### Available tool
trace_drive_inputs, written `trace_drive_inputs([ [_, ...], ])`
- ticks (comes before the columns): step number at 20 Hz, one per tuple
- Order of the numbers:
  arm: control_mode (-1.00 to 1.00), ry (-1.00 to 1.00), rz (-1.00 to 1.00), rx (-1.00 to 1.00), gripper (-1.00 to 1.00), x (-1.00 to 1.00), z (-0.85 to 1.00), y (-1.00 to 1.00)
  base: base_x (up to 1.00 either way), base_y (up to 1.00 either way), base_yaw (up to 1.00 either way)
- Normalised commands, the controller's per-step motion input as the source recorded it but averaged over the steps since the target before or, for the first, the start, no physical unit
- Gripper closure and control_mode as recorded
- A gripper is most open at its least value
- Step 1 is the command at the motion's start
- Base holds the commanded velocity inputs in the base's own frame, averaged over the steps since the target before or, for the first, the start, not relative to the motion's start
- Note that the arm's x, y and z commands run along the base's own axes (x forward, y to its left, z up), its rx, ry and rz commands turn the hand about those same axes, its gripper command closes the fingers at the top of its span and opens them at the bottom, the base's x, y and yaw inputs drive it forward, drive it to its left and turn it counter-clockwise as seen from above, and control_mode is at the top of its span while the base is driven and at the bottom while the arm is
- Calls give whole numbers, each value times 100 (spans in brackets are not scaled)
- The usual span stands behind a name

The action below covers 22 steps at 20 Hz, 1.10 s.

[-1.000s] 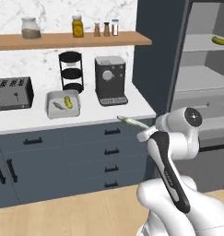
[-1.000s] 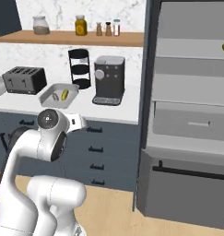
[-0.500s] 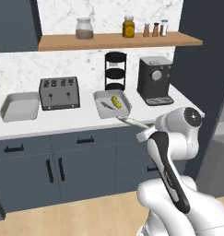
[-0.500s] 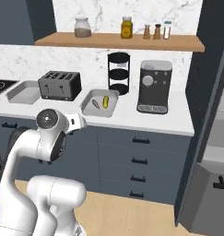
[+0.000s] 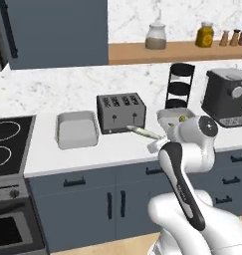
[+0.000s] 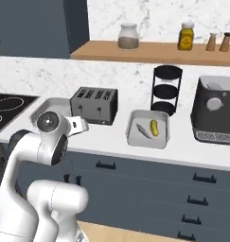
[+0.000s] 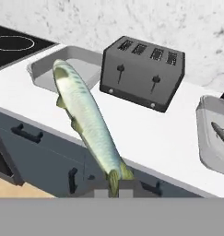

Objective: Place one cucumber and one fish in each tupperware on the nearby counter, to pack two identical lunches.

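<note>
Pale silver-green, the fish [image 7: 88, 124] runs up the middle of my hand view, tail pinched at the bottom between the end effector [image 7: 114, 183] tips, which are closed tight on it; its head points toward 11 o'clock, over the near edge of the white bench [image 7: 145, 133]. In the left base view I see the same fish [image 5: 144, 132] sticking out from the wrist toward 10 o'clock, in front of the black toaster [image 5: 121, 112].

On the bench, the left tupperware [image 5: 76, 130] sits just beside the toaster at its 9 o'clock, and I see nothing in it from here. The right tupperware [image 6: 149, 128] lies at the toaster's 3 o'clock, near the black tiered stand [image 6: 167, 90]. Inside it I can make out a cucumber [image 6: 154, 127] and a second fish [image 6: 143, 131] side by side, the fish at the cucumber's 9 o'clock. In the hand view that tray is at the 3 o'clock edge, with the grey fish lying in it.

A black coffee machine [image 6: 216, 110] stands at the far right of the bench, and the hob [image 5: 3, 148] with its ring marks is at the far left. Above, a wooden shelf [image 6: 149, 51] carries jars and small shakers.
</note>
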Motion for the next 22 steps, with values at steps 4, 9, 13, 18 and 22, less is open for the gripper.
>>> trace_drive_inputs([
  [4, 100, 0, 0, 0, 100, 0, 0, 0, 100, 100, -12],
  [9, 100, 0, 0, 0, 100, 0, 0, 0, 90, 100, -24],
  [13, -100, 27, -19, -11, 100, 65, -75, 34, 21, 25, -6],
  [18, -100, 41, -26, -12, 100, 77, -97, 2, 0, 0, 0],
  [22, -100, 13, -13, -1, 100, 100, -56, 35, 0, 0, 0],
])
